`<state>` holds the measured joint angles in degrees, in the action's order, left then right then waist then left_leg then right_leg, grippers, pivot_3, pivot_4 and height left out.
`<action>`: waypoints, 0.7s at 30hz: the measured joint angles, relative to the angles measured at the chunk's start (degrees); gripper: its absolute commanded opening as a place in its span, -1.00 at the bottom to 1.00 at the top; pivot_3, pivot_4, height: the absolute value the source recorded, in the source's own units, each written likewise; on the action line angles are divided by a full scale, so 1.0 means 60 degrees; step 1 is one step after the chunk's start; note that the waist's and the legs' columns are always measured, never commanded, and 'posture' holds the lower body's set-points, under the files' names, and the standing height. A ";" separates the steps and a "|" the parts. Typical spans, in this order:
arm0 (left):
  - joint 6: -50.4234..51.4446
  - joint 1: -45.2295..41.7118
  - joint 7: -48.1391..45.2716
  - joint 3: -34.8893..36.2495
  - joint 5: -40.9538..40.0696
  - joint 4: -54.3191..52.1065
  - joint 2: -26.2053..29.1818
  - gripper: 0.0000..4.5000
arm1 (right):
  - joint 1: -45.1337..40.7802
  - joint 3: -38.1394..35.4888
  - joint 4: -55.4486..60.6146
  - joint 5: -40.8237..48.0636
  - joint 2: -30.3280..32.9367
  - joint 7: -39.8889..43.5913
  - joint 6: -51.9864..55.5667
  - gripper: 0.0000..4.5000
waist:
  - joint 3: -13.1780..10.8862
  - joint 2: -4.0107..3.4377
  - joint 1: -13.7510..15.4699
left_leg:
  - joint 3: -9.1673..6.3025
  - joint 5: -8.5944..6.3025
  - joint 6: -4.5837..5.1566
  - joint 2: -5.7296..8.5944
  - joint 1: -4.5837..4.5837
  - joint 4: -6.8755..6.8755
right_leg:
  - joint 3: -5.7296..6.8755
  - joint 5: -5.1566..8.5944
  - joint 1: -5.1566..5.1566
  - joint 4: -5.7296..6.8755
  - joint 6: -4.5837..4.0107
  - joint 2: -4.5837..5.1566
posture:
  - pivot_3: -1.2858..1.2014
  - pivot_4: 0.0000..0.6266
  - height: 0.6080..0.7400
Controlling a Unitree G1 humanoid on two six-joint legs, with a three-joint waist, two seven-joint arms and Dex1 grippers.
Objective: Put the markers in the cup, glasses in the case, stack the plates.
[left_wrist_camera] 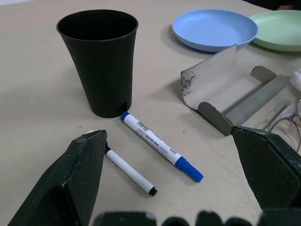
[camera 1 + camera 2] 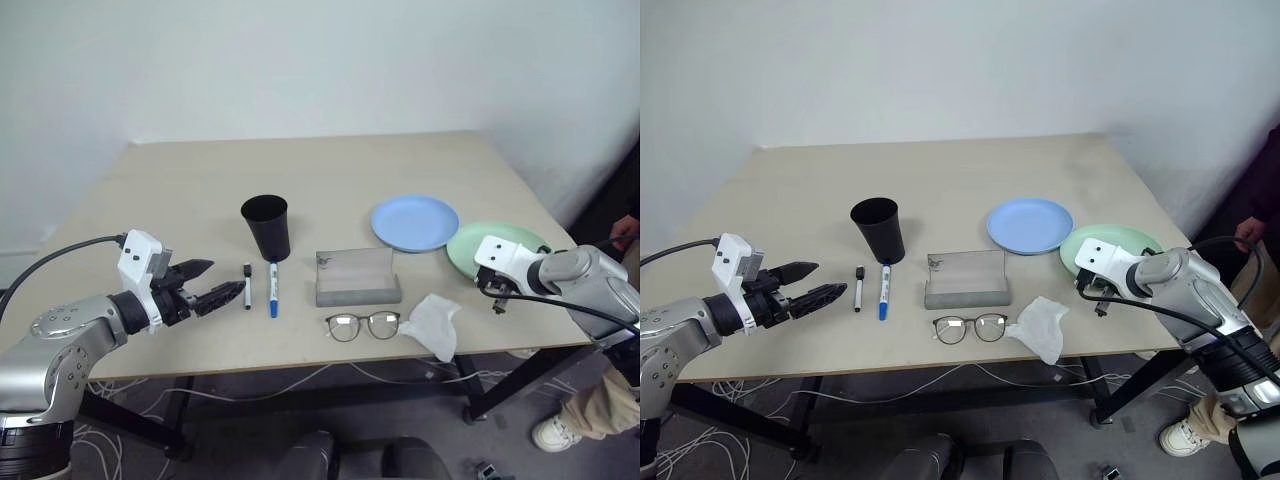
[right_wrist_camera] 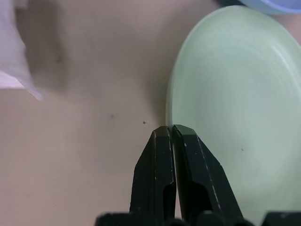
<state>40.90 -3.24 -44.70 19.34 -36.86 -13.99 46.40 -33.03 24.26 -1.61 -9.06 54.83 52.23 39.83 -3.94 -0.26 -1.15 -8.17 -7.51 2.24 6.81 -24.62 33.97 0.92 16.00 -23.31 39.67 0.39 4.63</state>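
Silver arms; white wrists; black cables

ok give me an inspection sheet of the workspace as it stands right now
surface: beige wooden table, level.
job's things: black plastic cup upright; black-capped white marker and blue-capped white marker lying beside it; dark-framed glasses in front of the open grey case; round light blue plate and mint green plate side by side, unstacked.
clutter: crumpled white tissue beside the glasses.
grippers: left pincer open, near the markers; right pincer shut on the green plate's rim.
cables: tangled on the floor under the table.
surroundings: white wall; person standing at the right.
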 measured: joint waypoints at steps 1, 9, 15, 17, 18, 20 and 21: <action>0.0000 0.0001 0.0000 0.0000 0.0000 0.0000 0.0000 1.00 | -0.0047 0.0014 -0.0050 -0.0090 0.0062 0.0041 -0.0042 -0.99 | 0.0000 0.0000 0.0001 | 0.0000 0.0000 0.0000 0.0000 0.0000 -0.0001 | 0.0001 0.0000 -0.0001 0.0000 0.0000 0.0000 | 0.03 -1.00 1.00; 0.0000 0.0026 -0.0001 0.0003 0.0001 0.0000 0.0000 1.00 | -0.0437 0.0167 -0.0594 -0.0954 0.0402 0.0746 -0.0714 -0.99 | 0.0001 0.0002 0.0004 | 0.0001 0.0000 0.0000 0.0000 0.0000 0.0001 | 0.0001 0.0000 -0.0001 -0.0001 0.0004 -0.0001 | 0.03 -1.00 1.00; -0.0001 0.0040 -0.0008 0.0021 0.0006 0.0006 0.0004 1.00 | -0.1052 0.0200 -0.1492 -0.1234 -0.0054 0.0629 -0.1257 -0.99 | 0.0000 -0.0001 -0.0066 | 0.0007 0.0000 0.0000 0.0000 0.0007 0.0001 | -0.0004 -0.0011 -0.0002 0.0006 0.0006 -0.0001 | 0.03 -1.00 1.00; -0.0001 0.0033 -0.0010 0.0021 0.0005 0.0005 0.0004 1.00 | -0.1458 0.0198 -0.1800 -0.1361 -0.0390 0.0400 -0.1547 -0.99 | 0.0000 -0.0001 -0.0079 | 0.0004 0.0000 0.0000 0.0000 0.0009 -0.0001 | -0.0001 -0.0012 -0.0004 0.0007 0.0006 -0.0002 | 0.03 -1.00 1.00; -0.0001 0.0031 -0.0011 0.0021 0.0008 0.0006 0.0005 1.00 | -0.1595 0.0198 -0.1911 -0.1429 -0.0489 0.0334 -0.1678 -0.99 | 0.0000 -0.0002 -0.0066 | 0.0003 0.0001 0.0000 0.0000 0.0009 -0.0001 | 0.0001 -0.0012 -0.0006 0.0007 0.0006 -0.0003 | 0.03 -1.00 1.00; -0.0001 0.0031 -0.0008 0.0022 0.0010 0.0011 0.0005 1.00 | -0.1870 0.0198 -0.2223 -0.1553 -0.0781 0.0148 -0.1933 -0.99 | 0.0001 -0.0001 -0.0035 | 0.0002 0.0001 0.0001 0.0000 0.0008 0.0000 | 0.0000 -0.0012 -0.0006 0.0004 0.0008 -0.0006 | 0.03 -1.00 1.00; -0.0001 0.0031 -0.0005 0.0023 0.0009 0.0010 0.0007 1.00 | -0.1960 0.0198 -0.2336 -0.1613 -0.0920 0.0062 -0.2040 -0.99 | 0.0001 -0.0001 -0.0021 | 0.0004 0.0004 0.0004 0.0000 0.0008 0.0001 | -0.0001 -0.0014 -0.0005 0.0003 0.0012 -0.0006 | 0.03 -1.00 1.00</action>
<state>40.89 -3.06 -44.74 19.48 -36.80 -13.93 46.44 -44.79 25.45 -15.62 -18.73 49.31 52.60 27.59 -3.94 -0.26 -1.27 -8.15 -7.49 2.26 6.81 -24.57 33.98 0.92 15.91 -23.34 39.69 0.46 4.60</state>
